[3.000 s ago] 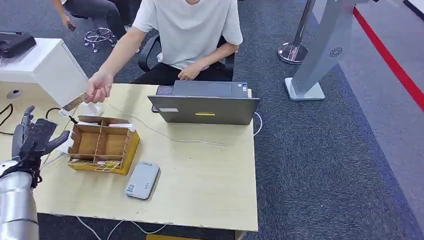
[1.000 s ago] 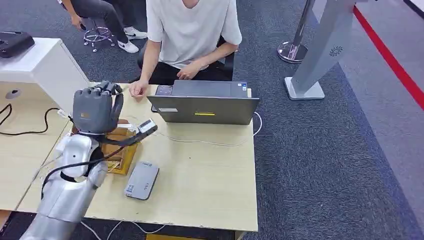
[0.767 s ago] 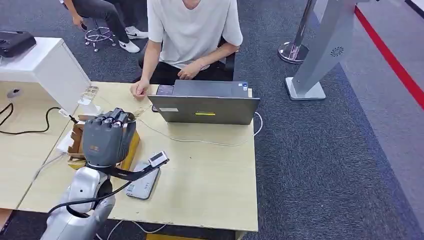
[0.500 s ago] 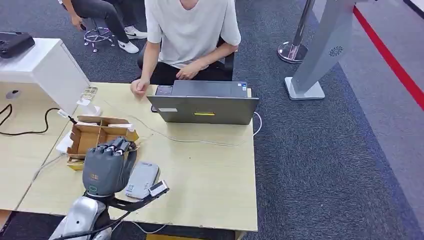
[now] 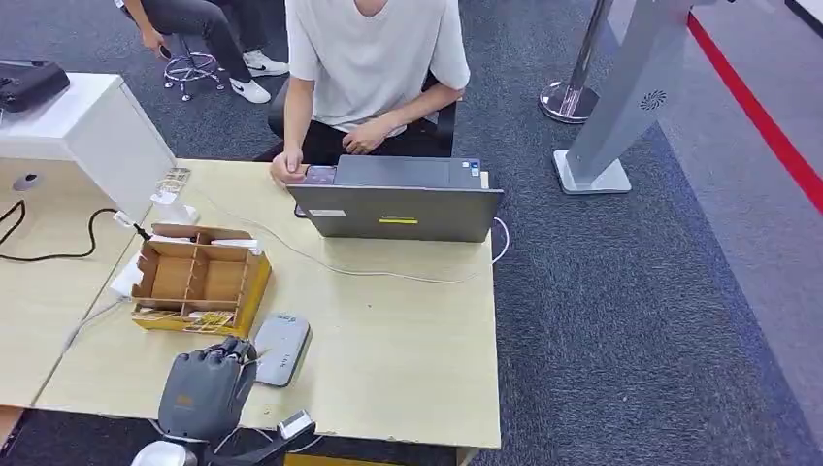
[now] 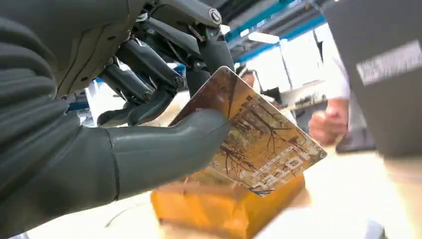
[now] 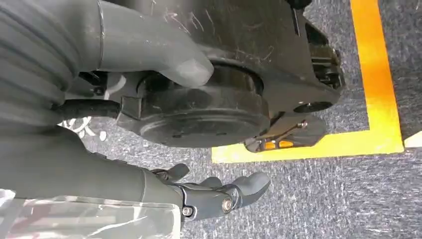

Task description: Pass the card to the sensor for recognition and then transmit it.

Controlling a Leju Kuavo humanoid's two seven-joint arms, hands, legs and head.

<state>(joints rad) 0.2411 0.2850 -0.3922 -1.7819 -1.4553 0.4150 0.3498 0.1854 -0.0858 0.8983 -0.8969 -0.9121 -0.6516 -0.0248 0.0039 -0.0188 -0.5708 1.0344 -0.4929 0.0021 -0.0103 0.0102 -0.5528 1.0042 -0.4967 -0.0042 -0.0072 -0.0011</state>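
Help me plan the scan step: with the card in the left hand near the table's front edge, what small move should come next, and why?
Probably bring the left hand forward, over the grey sensor beside it. The wrist view shows the card pinched by the thumb, so it is secured, but the hand sits short of the sensor at the table edge.

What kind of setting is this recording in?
Probably an office or reception desk: a pale wooden table on dark grey carpet, a person at a grey laptop, a chrome queue-barrier post behind.
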